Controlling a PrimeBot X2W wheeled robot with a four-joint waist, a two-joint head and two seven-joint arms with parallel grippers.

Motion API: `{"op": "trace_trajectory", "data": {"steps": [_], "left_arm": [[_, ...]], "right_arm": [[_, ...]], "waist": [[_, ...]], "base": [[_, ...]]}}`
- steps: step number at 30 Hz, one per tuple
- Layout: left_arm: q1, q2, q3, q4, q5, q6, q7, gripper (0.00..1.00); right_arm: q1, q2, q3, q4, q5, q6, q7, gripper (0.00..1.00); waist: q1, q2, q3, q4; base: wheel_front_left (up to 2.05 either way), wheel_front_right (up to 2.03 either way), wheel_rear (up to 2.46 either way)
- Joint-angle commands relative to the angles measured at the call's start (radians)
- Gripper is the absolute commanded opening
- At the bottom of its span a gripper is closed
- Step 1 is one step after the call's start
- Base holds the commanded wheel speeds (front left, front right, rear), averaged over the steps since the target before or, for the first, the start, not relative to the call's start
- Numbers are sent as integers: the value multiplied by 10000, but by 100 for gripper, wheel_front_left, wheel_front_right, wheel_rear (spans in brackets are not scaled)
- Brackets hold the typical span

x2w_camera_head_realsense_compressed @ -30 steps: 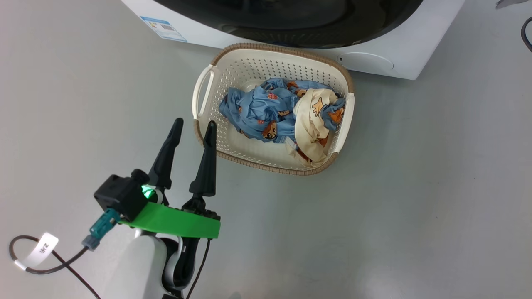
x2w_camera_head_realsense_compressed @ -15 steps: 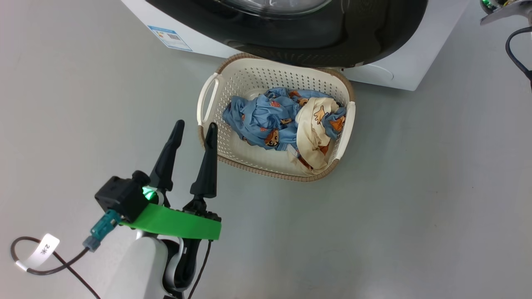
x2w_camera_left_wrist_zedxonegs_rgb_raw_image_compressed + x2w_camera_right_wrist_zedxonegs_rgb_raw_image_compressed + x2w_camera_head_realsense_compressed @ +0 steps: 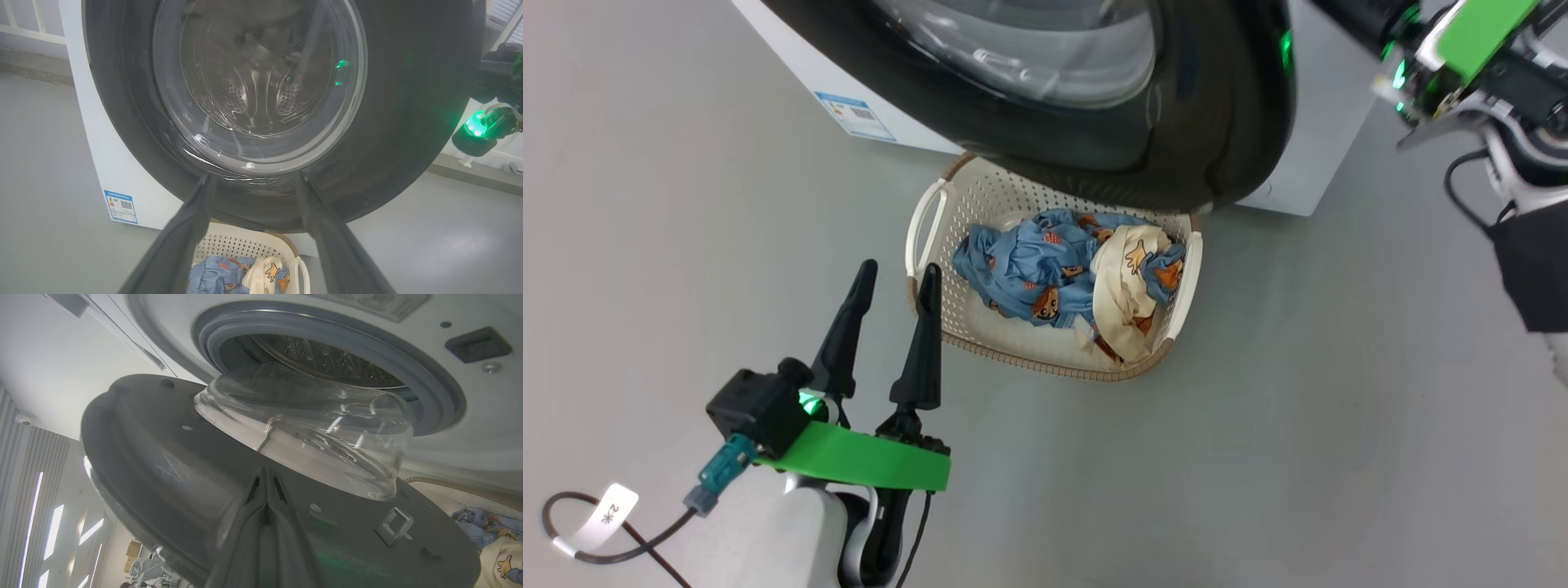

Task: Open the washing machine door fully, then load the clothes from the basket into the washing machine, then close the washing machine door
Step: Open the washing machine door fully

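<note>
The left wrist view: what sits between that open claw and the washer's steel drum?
The washing machine door: its black rim and clear glass bowl stand between the open left gripper and the drum, seen through the glass in the left wrist view.

A smooth grey floor (image 3: 1298, 457) runs to a white rail (image 3: 28, 34) at its edge; elsewhere, a small white camera (image 3: 23, 418) sits beside vertical slatted panels (image 3: 53, 457) (bright light strips (image 3: 33, 506) close by).
</note>
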Motion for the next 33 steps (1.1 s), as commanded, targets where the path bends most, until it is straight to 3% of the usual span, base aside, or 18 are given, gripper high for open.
{"op": "trace_trajectory", "data": {"steps": [1,15,33], "left_arm": [[174,216,407,-329,205,53,-65,100],[818,216,722,-371,572,-18,-65,100],[1633,216,944,-440,879,-82,-65,100]], "right_arm": [[411,298,178,-295,110,58,141,0],[1489,553,270,-473,280,58,510,0],[2846,1440,536,-845,323,58,958,0]], "waist": [[0,0,-213,-79],[0,0,-1079,-76],[0,0,-1952,184]], "base": [[0,0,0],[0,0,0],[0,0,0]]}}
